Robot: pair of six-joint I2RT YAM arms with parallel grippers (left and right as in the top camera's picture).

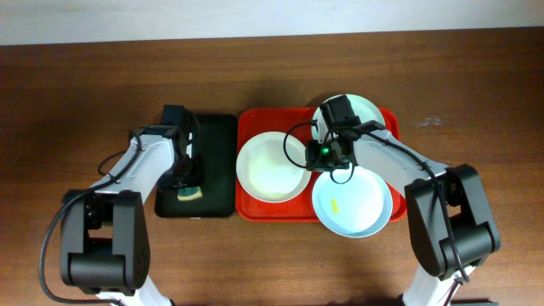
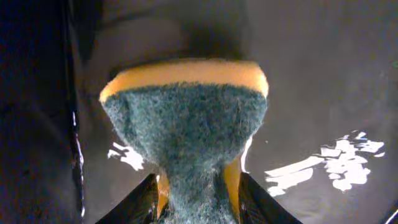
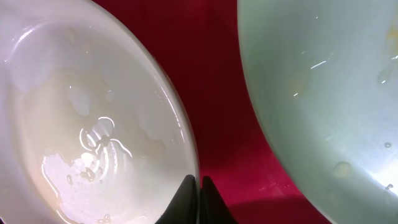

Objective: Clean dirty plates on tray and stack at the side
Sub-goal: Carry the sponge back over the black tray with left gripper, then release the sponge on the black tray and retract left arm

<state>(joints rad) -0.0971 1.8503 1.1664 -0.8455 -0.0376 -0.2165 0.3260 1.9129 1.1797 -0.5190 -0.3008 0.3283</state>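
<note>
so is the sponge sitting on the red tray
No, the sponge is over the black tray, which lies beside the red tray.

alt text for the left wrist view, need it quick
A sponge, green scouring side facing the camera with yellow foam behind, has its lower end between the left claw's opening fingers. Behind it lies a wet, glossy black tray.
</note>
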